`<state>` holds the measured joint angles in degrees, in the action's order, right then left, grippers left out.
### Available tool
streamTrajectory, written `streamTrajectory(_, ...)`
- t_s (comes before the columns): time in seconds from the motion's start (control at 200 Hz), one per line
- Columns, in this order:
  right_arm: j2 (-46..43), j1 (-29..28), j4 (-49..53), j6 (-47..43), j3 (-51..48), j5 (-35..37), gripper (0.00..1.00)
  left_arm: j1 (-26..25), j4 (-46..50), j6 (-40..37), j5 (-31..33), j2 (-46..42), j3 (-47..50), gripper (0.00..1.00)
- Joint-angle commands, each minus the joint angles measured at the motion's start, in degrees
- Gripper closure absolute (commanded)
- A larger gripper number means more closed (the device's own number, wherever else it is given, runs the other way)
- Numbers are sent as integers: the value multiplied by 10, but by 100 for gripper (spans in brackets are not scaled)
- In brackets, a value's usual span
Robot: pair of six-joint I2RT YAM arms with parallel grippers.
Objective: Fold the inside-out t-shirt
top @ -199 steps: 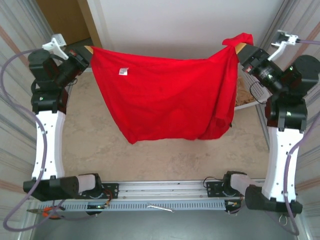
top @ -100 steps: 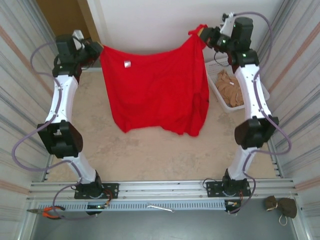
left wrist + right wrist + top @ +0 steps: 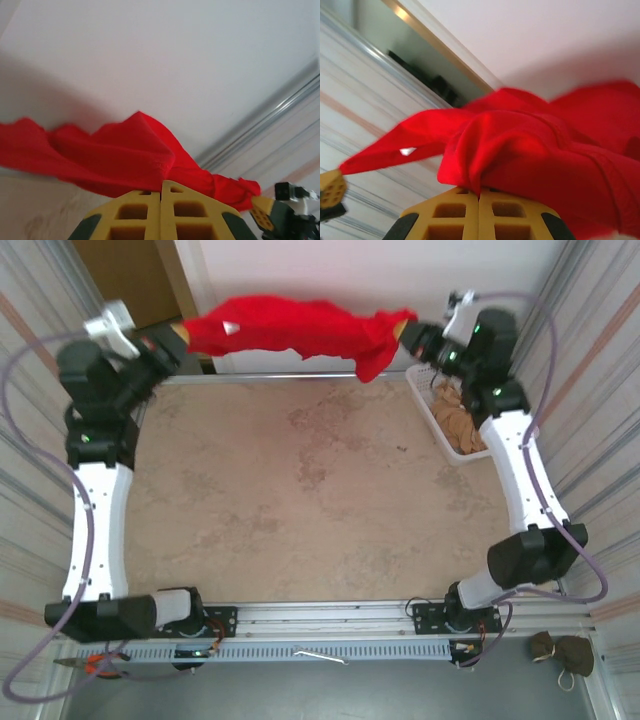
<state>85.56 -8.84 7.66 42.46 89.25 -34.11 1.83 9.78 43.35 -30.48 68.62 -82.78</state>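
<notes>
- Your left pincer (image 3: 180, 335) is clenched on one end of the inside-out t-shirt (image 3: 290, 325) — your right pincer (image 3: 404, 333) grasps the other end.
- The shirt is strung between them, bunched, above the bench's (image 3: 300, 480) far edge by the wall.

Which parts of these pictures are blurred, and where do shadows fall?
Top external: the left arm is smeared, the t-shirt slightly soft. Left wrist: the t-shirt throws a grey shadow on the white wall. Right wrist: much of the t-shirt is blurred.
</notes>
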Motion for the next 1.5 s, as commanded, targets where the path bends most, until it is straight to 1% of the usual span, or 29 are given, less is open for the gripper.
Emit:
streamTrajectory(0.0, -24, -24, -46, -36, -206, 43, 100, -37, 8, -13, -4, -58, 187, 100)
streamTrajectory(0.04, -37, -34, -65, -39, -277, 58, 100, -65, 7, -11, 12, -97, 260, 100)
streamTrajectory(0.095, -47, -44, -83, -45, -357, 74, 100, -118, 16, -2, 49, -153, 354, 100)
streamTrajectory(0.195, -57, -49, -85, -58, -457, 107, 100, -254, 24, 39, 139, -247, 506, 100)
streamTrajectory(0.286, -85, -48, -57, -68, -510, 136, 100, -374, 37, 100, 218, -314, 599, 100)
streamTrajectory(0.311, -99, -47, -43, -67, -519, 148, 91, -408, 43, 117, 243, -333, 619, 100)
streamTrajectory(0.356, -131, -45, -22, -67, -536, 161, 80, -463, 55, 145, 285, -366, 645, 100)
streamTrajectory(0.396, -170, -45, 1, -63, -553, 183, 59, -499, 74, 162, 314, -392, 658, 100)
streamTrajectory(0.411, -185, -45, 13, -61, -558, 193, 49, -513, 82, 167, 322, -399, 660, 100)
streamTrajectory(0.436, -214, -45, 31, -57, -564, 207, 39, -530, 99, 174, 335, -414, 661, 100)
streamTrajectory(0.496, -282, -44, 85, -53, -569, 248, 26, -557, 139, 184, 357, -440, 659, 100)
streamTrajectory(0.506, -294, -44, 95, -53, -570, 257, 24, -559, 146, 186, 360, -445, 657, 98)
streamTrajectory(0.531, -329, -43, 116, -50, -569, 276, 21, -564, 162, 189, 366, -454, 652, 88)
streamTrajectory(0.566, -368, -40, 142, -46, -566, 297, 18, -564, 185, 190, 372, -464, 643, 75)
streamTrajectory(0.641, -426, -30, 169, -43, -558, 314, 19, -564, 218, 178, 395, -478, 621, 58)
streamTrajectory(0.686, -437, -24, 180, -46, -545, 306, 24, -564, 234, 170, 422, -481, 604, 46)
streamTrajectory(0.731, -430, -23, 184, -50, -530, 290, 32, -560, 243, 155, 447, -476, 584, 37)
streamTrajectory(0.802, -394, -27, 172, -57, -509, 257, 42, -536, 239, 126, 468, -456, 556, 30)
streamTrajectory(0.842, -366, -34, 154, -61, -501, 235, 48, -502, 220, 96, 455, -435, 543, 28)
streamTrajectory(0.872, -343, -42, 139, -63, -493, 227, 53, -465, 201, 75, 423, -416, 533, 28)
streamTrajectory(0.932, -295, -61, 114, -68, -473, 213, 60, -362, 148, 38, 322, -355, 515, 28)
streamTrajectory(0.997, -216, -80, 94, -75, -443, 204, 70, -252, 81, 24, 208, -279, 500, 28)
streamTrajectory(1.037, -175, -92, 81, -76, -424, 201, 75, -201, 29, 20, 154, -218, 492, 27)
streamTrajectory(1.077, -138, -102, 66, -75, -408, 198, 80, -165, -7, 7, 114, -157, 472, 27)
streamTrajectory(1.147, -78, -112, 48, -64, -384, 203, 86, -145, -20, -34, 108, -53, 411, 27)
streamTrajectory(1.207, -33, -117, 29, -51, -373, 208, 87, -141, -24, -72, 106, 34, 354, 27)
streamTrajectory(1.283, 12, -119, 10, -34, -366, 216, 90, -137, -26, -100, 97, 132, 287, 27)
streamTrajectory(1.393, 57, -117, 1, -19, -363, 233, 92, -131, -21, -114, 90, 249, 209, 28)
streamTrajectory(1.493, 78, -112, 3, -9, -375, 245, 97, -118, -5, -112, 88, 324, 155, 29)
